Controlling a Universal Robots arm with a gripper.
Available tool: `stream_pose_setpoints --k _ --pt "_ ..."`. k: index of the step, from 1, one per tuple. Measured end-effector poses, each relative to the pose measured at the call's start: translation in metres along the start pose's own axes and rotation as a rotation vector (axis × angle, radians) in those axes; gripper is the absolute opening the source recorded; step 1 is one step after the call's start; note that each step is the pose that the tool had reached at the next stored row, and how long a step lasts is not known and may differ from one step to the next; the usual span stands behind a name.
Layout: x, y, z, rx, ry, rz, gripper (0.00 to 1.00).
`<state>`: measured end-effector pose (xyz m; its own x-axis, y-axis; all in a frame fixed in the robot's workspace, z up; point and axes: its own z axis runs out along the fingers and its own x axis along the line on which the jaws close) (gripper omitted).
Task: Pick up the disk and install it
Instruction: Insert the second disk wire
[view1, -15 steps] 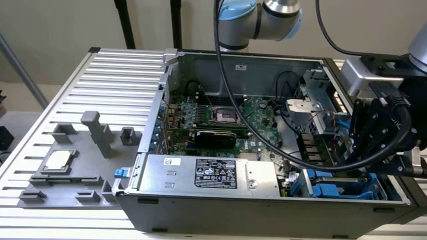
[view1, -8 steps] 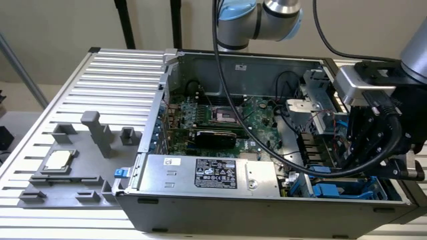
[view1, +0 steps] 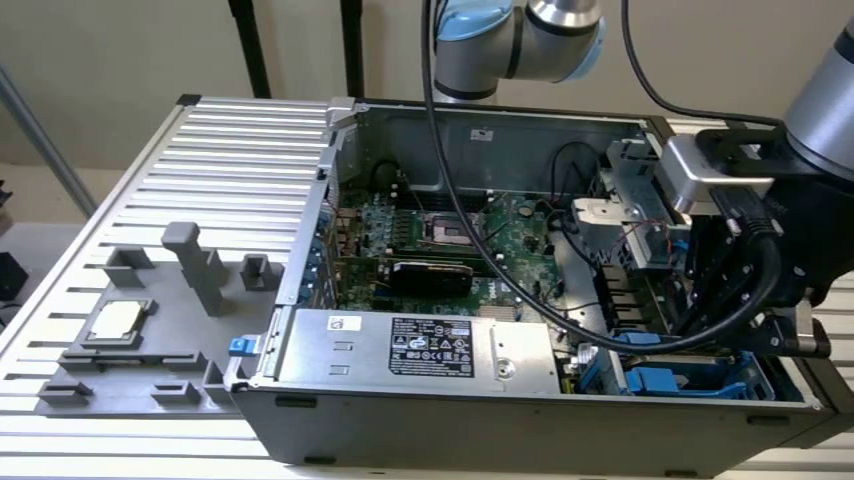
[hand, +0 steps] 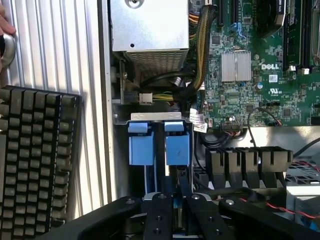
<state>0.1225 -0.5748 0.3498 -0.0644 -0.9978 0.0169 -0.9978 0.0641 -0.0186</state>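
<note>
I see the black keyboard (hand: 37, 165) off to the claw's side, outside the grey steel PC case (view1: 534, 425). Black two-finger claw (hand: 175, 205) nearly closed, pinching the silver-grey disk with blue plastic rails (hand: 160, 147). Disk sits directly ahead of the fingertips, long axis in line with the claw, in the drive bay.

Black cables (view1: 667, 330) crossed above the drive bay (hand: 160, 142); the power supply (view1: 414, 350) walled 1 side.
</note>
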Motion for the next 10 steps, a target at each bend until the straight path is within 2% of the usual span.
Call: stream_pose_setpoints --k 4,10 --pt "-0.0022 0.0002 0.0011 0.0029 -0.0031 0.000 0.17" --pt "-0.0042 0.0004 0.0046 0.0209 -0.0057 -0.003 0.17"
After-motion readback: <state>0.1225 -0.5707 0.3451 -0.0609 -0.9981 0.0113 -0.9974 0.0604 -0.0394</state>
